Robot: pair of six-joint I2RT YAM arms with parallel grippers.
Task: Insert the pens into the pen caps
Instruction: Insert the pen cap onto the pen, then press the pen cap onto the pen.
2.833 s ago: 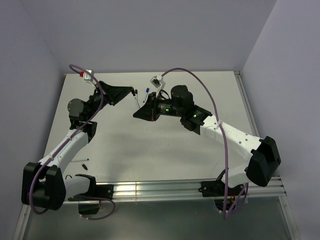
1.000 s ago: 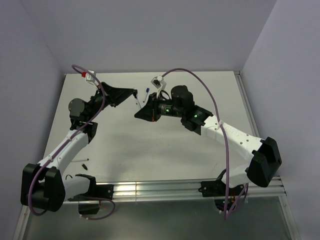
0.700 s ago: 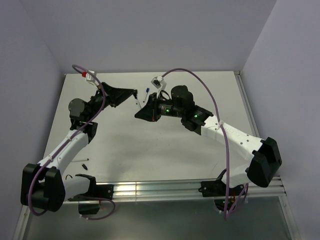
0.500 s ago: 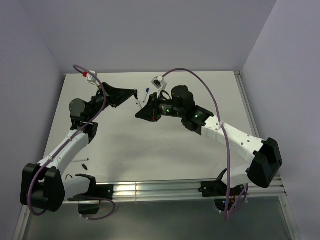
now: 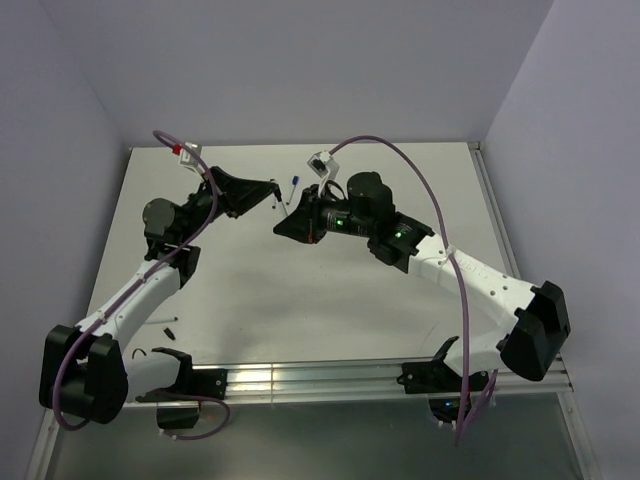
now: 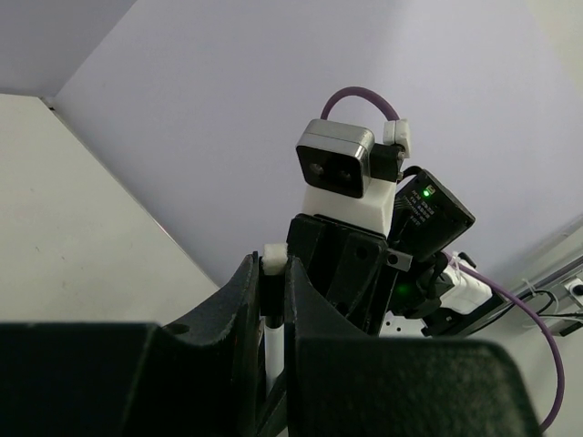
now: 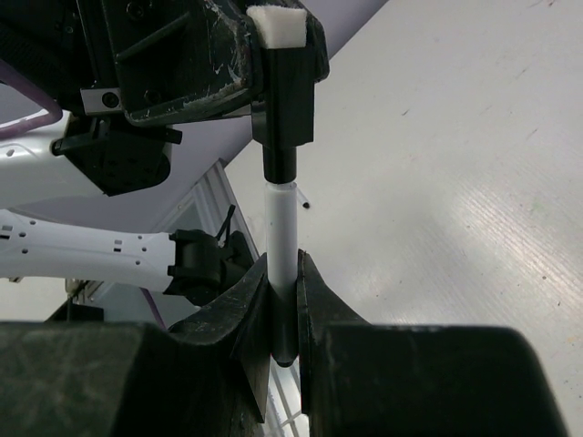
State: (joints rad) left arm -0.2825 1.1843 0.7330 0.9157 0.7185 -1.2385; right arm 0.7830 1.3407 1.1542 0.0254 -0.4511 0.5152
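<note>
Nearest the bases, a small dark cap-like piece [image 5: 171, 322] lies loose on the surface [image 5: 330, 300] beside the left arm [image 5: 140, 290]. Farther out, raised over the surface, the jaws of the right arm [image 5: 450, 265] are pinched tight on the white barrel of a pen [image 7: 281, 228], which stands straight up from them with its top end in the mouth of a black pen cap [image 7: 281, 164]; the jaws of the left arm are clamped shut on that cap from the opposite side. Beyond them a second pen [image 5: 292, 187] with a blue end lies on the surface, apart from both arms.
</note>
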